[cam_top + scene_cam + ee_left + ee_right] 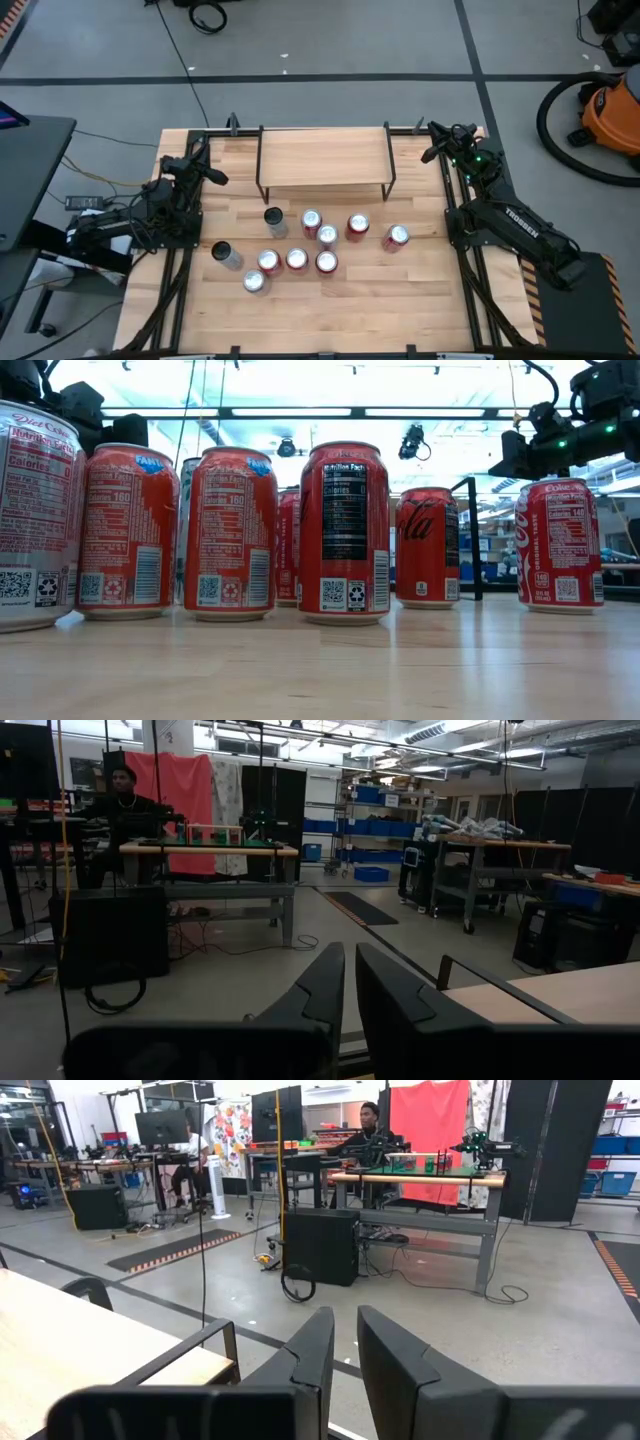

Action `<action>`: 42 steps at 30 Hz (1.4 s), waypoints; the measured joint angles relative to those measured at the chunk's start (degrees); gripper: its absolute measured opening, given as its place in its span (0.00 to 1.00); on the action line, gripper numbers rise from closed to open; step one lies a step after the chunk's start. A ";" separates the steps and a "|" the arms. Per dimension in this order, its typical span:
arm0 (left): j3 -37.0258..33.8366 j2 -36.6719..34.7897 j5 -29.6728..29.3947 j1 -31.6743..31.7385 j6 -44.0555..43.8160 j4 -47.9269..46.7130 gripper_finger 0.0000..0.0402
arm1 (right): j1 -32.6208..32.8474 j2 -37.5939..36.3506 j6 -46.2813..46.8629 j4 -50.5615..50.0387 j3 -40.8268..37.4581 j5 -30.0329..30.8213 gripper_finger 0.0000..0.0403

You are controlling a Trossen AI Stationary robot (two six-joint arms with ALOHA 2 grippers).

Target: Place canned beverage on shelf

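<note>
The shelf (323, 158) stands bare at the table's (420, 310) far edge with the cans (297, 260) clustered just before it, while the left gripper (222, 179) and right gripper (430, 152), both slightly open and holding nothing, flank it.

Robotics lab, workbenches (415, 1178), storage shelving (385, 805), monitors (163, 1127), concrete floor (520, 1330)

Shelf (322, 157): pale matt wood plank, thin black metal legs. Cans (343, 532): glossy printed metal. Table (390, 300): smooth wood.
</note>
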 joint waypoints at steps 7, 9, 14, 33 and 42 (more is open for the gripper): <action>0.00 -0.01 0.01 -0.01 -0.01 0.02 0.10 | 0.00 0.00 0.01 0.00 0.00 0.01 0.15; 0.01 0.00 0.01 0.01 0.01 0.00 0.10 | 0.00 0.00 0.01 0.00 0.00 0.01 0.15; 0.01 0.00 0.00 -0.01 -0.01 0.00 0.10 | -0.02 0.00 0.01 0.00 0.00 0.01 0.15; 0.06 -0.02 13.81 -0.64 -15.07 4.94 0.10 | -0.01 0.02 0.02 0.00 0.00 0.01 0.15; 0.06 0.00 34.98 -0.63 -19.73 7.25 0.10 | 0.18 0.02 3.09 1.15 0.00 0.02 0.15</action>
